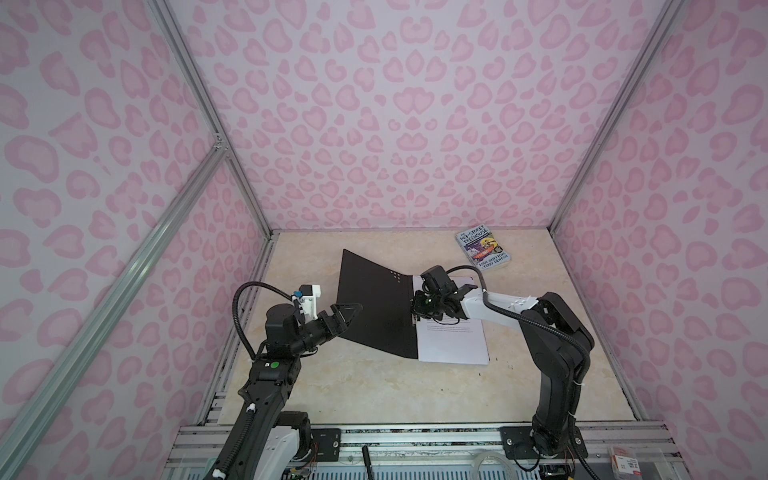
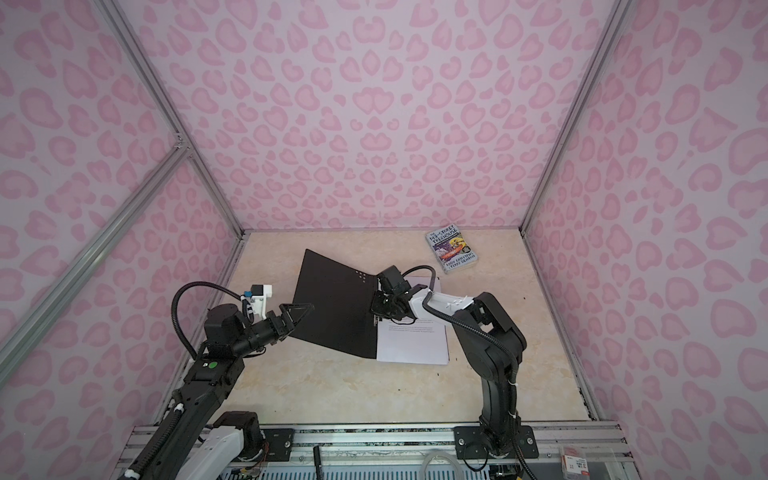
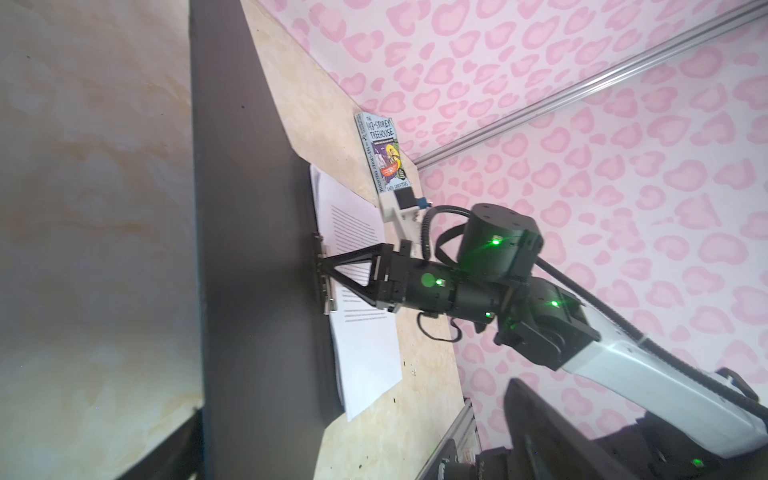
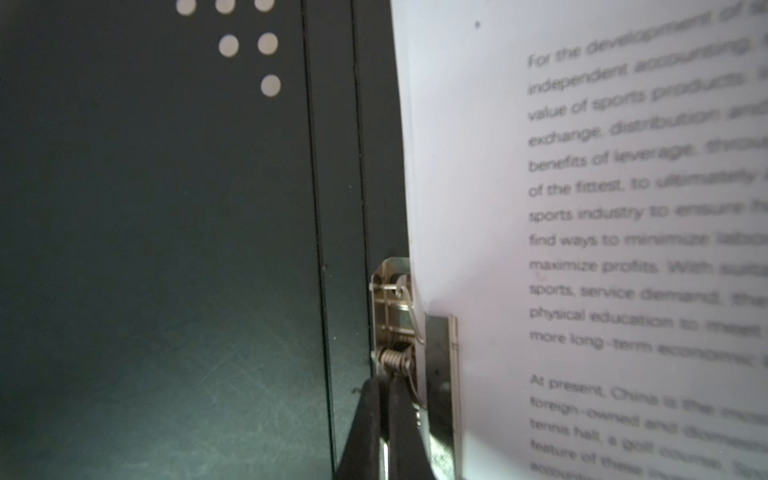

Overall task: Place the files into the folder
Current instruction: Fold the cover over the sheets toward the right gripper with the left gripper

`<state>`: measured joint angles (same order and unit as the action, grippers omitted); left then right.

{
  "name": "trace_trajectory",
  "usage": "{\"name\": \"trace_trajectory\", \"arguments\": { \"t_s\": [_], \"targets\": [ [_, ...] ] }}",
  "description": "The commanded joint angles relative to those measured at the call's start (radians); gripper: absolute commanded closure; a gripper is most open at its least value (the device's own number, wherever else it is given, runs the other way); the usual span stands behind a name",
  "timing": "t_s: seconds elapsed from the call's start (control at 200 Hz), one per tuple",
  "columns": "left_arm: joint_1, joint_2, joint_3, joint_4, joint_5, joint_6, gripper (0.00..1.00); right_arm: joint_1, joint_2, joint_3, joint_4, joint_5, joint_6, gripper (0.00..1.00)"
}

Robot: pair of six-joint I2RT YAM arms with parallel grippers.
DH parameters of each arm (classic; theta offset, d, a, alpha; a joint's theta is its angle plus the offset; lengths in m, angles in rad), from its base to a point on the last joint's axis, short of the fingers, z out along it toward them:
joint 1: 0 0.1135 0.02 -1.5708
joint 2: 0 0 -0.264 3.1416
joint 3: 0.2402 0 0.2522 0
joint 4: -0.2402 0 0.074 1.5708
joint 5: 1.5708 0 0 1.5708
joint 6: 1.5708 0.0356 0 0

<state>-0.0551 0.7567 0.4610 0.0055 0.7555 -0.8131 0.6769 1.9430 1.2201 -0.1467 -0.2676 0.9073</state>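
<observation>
Both top views show the folder [image 1: 374, 299] lying open near the middle of the table [image 1: 374, 395], black inside up, with the files [image 1: 453, 345] on its right half. Its left cover stands tilted up. The left gripper [image 1: 347, 313] is at the outer edge of this cover, jaws wide apart and nothing between them. Whether it touches the cover I cannot tell. The right gripper [image 1: 417, 313] is down at the spine. A book [image 1: 484, 251] lies near the far right corner, well apart.

In the left wrist view the right gripper [image 3: 322, 270] has its jaws together, with the tips on the spine clip [image 3: 326, 286].

In the right wrist view these tips meet the spring of the spine clip [image 4: 395, 332], and the clip's bar lies over the edge of the top sheet. Whether a thin lever is pinched I cannot tell.

I judge the step is fixing the sheets under the clip. It is best to press straight down and not sideways, so the sheets do not slide from the spine.
</observation>
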Motion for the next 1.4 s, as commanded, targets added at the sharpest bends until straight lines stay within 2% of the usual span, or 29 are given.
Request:
{"name": "trace_trajectory", "arguments": {
  "t_s": [0.0, 0.085, 0.23, 0.35, 0.41, 0.66, 0.805, 0.925, 1.02, 1.15, 1.215, 1.295, 1.395],
  "targets": [
    [-0.003, -0.057, 0.017, -0.032, 0.071, -0.011, 0.03, 0.063, 0.058, 0.041, 0.093, 0.023, 0.073, 0.92],
    [-0.005, -0.100, 0.034, -0.071, 0.077, -0.005, 0.03, 0.117, 0.112, 0.090, 0.125, 0.029, 0.112, 0.85],
    [-0.025, -0.134, 0.082, -0.121, 0.094, 0.014, 0.03, 0.143, 0.143, 0.171, 0.144, 0.023, 0.109, 0.57],
    [-0.064, -0.125, 0.123, -0.129, 0.089, 0.023, 0.03, 0.103, 0.053, 0.143, 0.145, 0.037, 0.048, 0.26],
    [-0.098, -0.106, 0.148, -0.125, 0.077, 0.032, 0.03, 0.069, -0.016, 0.115, 0.134, 0.028, 0.010, 0.03],
    [-0.274, 0.065, 0.239, -0.079, -0.036, 0.074, 0.04, -0.105, -0.348, -0.032, -0.061, 0.022, -0.162, 0.03],
    [-0.420, 0.219, 0.318, -0.038, -0.128, 0.111, 0.04, -0.232, -0.555, -0.179, -0.119, 0.016, -0.225, 0.03],
    [-0.544, 0.417, 0.399, 0.020, -0.190, 0.129, 0.03, -0.348, -0.714, -0.305, -0.112, -0.064, -0.244, 0.03],
    [-0.609, 0.598, 0.466, 0.072, -0.242, 0.132, 0.03, -0.384, -0.841, -0.391, -0.106, -0.051, -0.253, 0.03],
    [-0.632, 0.873, 0.535, 0.192, -0.222, 0.077, 0.00, -0.412, -0.972, -0.436, -0.191, -0.002, -0.281, 0.03],
    [-0.632, 0.963, 0.570, 0.245, -0.189, 0.051, 0.01, -0.424, -1.010, -0.445, -0.219, -0.008, -0.302, 0.03],
    [-0.632, 0.968, 0.602, 0.253, -0.168, 0.051, 0.03, -0.441, -1.031, -0.435, -0.265, 0.007, -0.325, 0.03],
    [-0.624, 0.827, 0.611, 0.153, -0.236, 0.118, 0.03, -0.465, -1.042, -0.421, -0.288, 0.038, -0.337, 0.03]
  ]
}}
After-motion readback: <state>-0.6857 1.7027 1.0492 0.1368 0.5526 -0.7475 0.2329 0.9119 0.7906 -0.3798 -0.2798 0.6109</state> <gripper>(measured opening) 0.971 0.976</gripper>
